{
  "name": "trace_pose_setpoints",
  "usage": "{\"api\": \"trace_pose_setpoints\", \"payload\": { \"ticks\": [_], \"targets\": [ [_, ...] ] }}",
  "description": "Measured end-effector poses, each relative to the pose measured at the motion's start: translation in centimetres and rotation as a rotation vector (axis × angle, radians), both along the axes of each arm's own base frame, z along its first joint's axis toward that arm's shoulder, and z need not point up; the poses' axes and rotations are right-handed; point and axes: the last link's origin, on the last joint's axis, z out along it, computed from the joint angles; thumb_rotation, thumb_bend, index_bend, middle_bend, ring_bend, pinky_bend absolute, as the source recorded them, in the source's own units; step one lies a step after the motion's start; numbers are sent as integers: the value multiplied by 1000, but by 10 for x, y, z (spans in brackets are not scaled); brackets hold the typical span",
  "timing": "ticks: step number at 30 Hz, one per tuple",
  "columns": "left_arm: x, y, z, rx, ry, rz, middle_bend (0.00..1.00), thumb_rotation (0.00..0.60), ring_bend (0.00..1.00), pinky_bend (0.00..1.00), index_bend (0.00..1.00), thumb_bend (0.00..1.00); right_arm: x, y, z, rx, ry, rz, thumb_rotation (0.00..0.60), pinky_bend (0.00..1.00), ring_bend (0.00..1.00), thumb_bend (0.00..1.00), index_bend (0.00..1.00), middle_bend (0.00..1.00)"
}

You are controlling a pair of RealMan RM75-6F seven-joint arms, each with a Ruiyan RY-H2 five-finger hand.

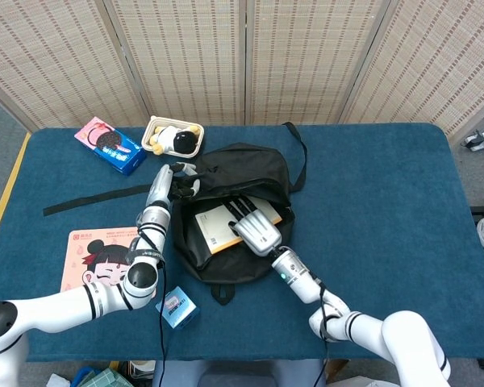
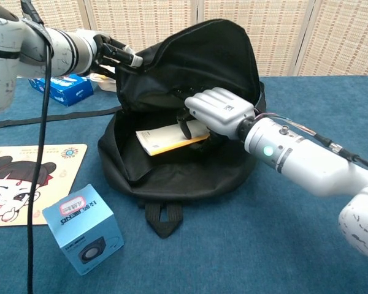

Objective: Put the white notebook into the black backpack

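Note:
The black backpack [image 1: 250, 173] [image 2: 196, 67] lies open in the middle of the blue table, its mouth facing me. The white notebook [image 1: 214, 228] [image 2: 165, 139], white-covered with a yellowish underside, sits inside the mouth. My right hand [image 1: 256, 225] [image 2: 213, 110] reaches into the bag and presses on the notebook's right end. My left hand [image 1: 177, 181] [image 2: 113, 52] holds the upper left rim of the opening and keeps the flap raised.
A light-blue box [image 1: 177, 307] [image 2: 83, 236] stands in front of the bag. A cartoon mat [image 1: 97, 258] [image 2: 24, 184] lies at the left. A cookie packet [image 1: 109, 145] and a snack tray [image 1: 173, 137] sit at the back left. A black strap [image 1: 97, 197] trails left.

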Motion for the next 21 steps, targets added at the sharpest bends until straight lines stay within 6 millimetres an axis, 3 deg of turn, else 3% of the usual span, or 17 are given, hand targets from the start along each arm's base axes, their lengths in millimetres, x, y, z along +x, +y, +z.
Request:
{"api": "trace_pose_setpoints", "payload": {
  "ticks": [3,8,10,16,21],
  "targets": [
    [-1,0,1,0,-2,2,254,600,145,194,664,548,3,2,-4,6,5,-4,600,23,0,312,469,12],
    [-4,0,4,4,-2,7,253,600,145,194,664,548,4,4,-6,14,19,-27,600,0,0,107,109,0],
    [-5,0,5,6,-3,10,253,600,145,194,664,548,4,5,-4,17,16,-32,600,0,0,64,33,0],
    [-7,0,6,0,-4,8,245,600,140,194,655,544,6,12,10,25,-14,-13,600,0,0,31,0,0],
    [-4,-5,7,-17,-11,-23,207,600,102,194,555,537,5,24,30,35,-32,35,600,0,0,31,0,0]
  ]
}}
